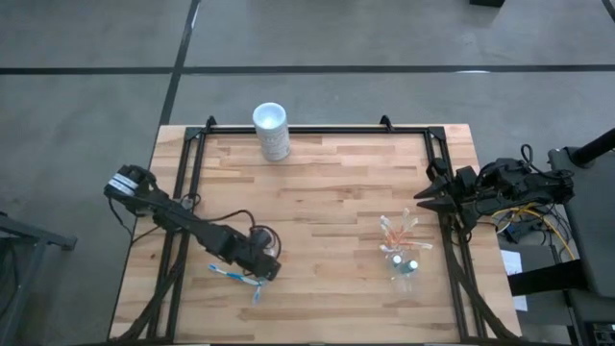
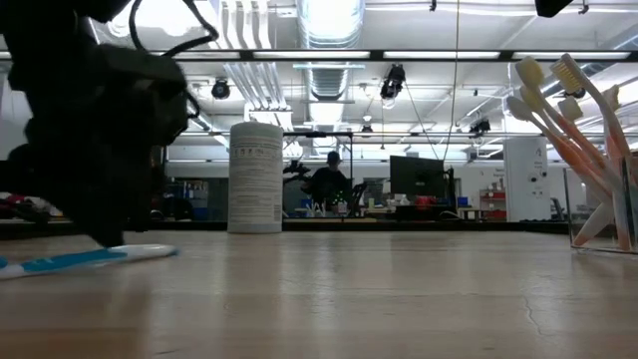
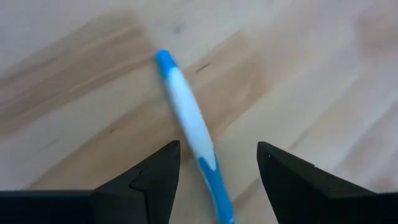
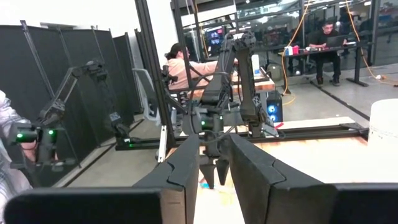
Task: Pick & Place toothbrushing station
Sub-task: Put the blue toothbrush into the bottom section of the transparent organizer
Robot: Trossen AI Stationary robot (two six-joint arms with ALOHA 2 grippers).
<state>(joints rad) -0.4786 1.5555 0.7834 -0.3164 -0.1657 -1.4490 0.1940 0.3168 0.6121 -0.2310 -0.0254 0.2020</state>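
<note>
The left gripper [image 3: 214, 165] hangs low over the worktop [image 1: 327, 183], jaws apart, with a blue-and-white toothbrush [image 3: 189, 127] lying flat between them, its handle running out ahead of the tips; neither jaw touches it. The clear cup [image 1: 404, 265] holding orange-and-white toothbrushes [image 1: 399, 231] stands well apart from those jaws. The right gripper [image 1: 424, 200] waits at the worktop's edge near the cup, jaws nearly together and empty.

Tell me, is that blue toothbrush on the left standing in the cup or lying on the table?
Lying flat on the table. The blue-and-white toothbrush rests on the wood between the left gripper's open fingers, not yet gripped.
</note>
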